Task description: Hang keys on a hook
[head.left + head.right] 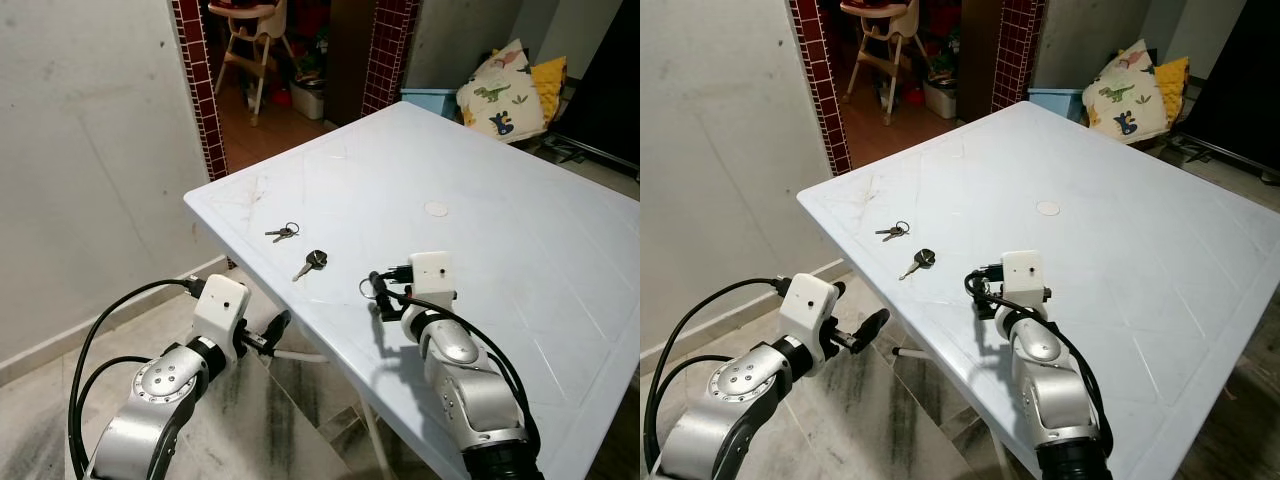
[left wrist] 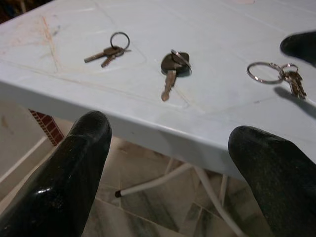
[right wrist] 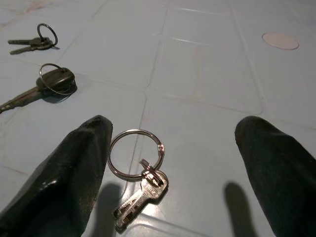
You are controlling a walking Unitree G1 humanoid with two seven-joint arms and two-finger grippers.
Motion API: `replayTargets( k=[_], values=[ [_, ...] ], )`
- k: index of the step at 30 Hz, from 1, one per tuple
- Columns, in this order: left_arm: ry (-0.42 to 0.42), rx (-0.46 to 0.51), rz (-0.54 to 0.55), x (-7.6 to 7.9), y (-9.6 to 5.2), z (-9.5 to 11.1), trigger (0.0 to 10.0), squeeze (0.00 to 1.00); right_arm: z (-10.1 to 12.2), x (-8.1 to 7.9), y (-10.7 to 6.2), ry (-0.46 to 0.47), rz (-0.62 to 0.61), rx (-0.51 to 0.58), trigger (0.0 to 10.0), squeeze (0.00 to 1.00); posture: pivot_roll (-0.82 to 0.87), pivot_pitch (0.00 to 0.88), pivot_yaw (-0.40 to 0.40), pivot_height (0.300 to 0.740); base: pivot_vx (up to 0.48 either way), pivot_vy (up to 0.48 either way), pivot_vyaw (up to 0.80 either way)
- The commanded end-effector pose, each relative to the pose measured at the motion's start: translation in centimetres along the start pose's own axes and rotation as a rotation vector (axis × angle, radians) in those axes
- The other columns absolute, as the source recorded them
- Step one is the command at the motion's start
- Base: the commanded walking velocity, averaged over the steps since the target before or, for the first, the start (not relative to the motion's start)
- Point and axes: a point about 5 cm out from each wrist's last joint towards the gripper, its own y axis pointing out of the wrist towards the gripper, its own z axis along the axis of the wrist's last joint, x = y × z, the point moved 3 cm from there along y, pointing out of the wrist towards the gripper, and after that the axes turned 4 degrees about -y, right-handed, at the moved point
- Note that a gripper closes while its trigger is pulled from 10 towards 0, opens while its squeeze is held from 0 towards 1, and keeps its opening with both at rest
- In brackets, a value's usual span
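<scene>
We see 3 sets of keys lying flat on the white plastic table [image 1: 520,230], all near its front-left corner. The small pair of brass keys on a thin ring [image 1: 284,233] lies farthest toward 11 o'clock; the single black-headed key with a ring [image 1: 311,263] lies just beside it toward 5 o'clock. The silver keys on a wide steel ring [image 3: 139,174] rest on the tabletop between the fingers of our right gripper [image 3: 173,187], nearest the one pad [image 3: 74,168], and we cannot tell whether they touch. That gripper's fingers are spread apart, holding nothing. Our left gripper [image 2: 173,177] hovers off the table's near edge at about 8 o'clock from the keys, fingers likewise parted and empty, above the grey streaked floor tiles [image 1: 250,430].
</scene>
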Motion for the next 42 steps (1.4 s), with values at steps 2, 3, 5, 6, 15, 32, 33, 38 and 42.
replayTargets(
  k=[2,3,5,6,15,32,33,38,42],
  values=[
    [0.001,0.016,0.018,-0.3,0.3,0.7,10.0,0.0,-0.1,0.5,0.4,-0.038,-0.042,-0.02,10.0,1.0,0.15,0.0,-0.043,0.74,0.0,0.0,0.0],
    [-0.001,0.018,0.019,-0.2,0.3,0.7,10.0,0.0,-0.4,0.7,0.4,-0.055,-0.054,-0.032,10.0,1.0,0.15,0.0,-0.043,0.74,0.0,0.0,0.0],
    [-0.004,0.021,0.018,-0.1,0.4,0.8,10.0,0.0,-0.7,0.9,0.4,-0.08,-0.062,-0.048,10.0,1.0,0.15,0.0,-0.043,0.74,0.0,0.0,0.0],
    [-0.007,0.02,0.013,0.0,0.4,0.8,10.0,0.0,-0.9,0.9,0.4,-0.078,-0.061,-0.061,10.0,1.0,0.14,0.0,-0.042,0.74,0.0,0.0,0.0],
    [-0.053,-0.024,-0.134,2.5,1.0,0.5,10.0,0.0,-1.7,1.2,0.4,-0.102,-0.095,-0.091,10.0,1.0,0.14,0.0,-0.04,0.74,0.0,0.0,0.0],
    [-0.027,-0.145,-0.27,3.7,0.0,-1.6,10.0,0.0,-2.1,-0.2,0.8,-0.096,-0.024,-0.121,10.0,1.0,0.15,0.0,-0.042,0.74,0.0,0.0,0.0],
    [-0.027,-0.144,-0.269,3.7,0.0,-1.6,10.0,0.0,-2.1,-0.2,0.8,-0.099,-0.02,-0.121,10.0,1.0,0.15,0.0,-0.042,0.74,0.0,0.0,0.0],
    [-0.025,-0.144,-0.27,3.7,0.1,-1.6,10.0,0.0,-3.0,-0.2,0.7,-0.126,-0.007,-0.153,10.0,0.04,0.15,0.0,-0.046,0.74,0.0,0.0,0.0],
    [-0.022,-0.144,-0.272,3.8,0.1,-1.7,10.0,0.0,-3.6,-0.2,0.6,-0.13,0.009,-0.173,10.0,0.0,0.15,0.0,-0.045,0.74,0.0,0.0,0.0]
  ],
)
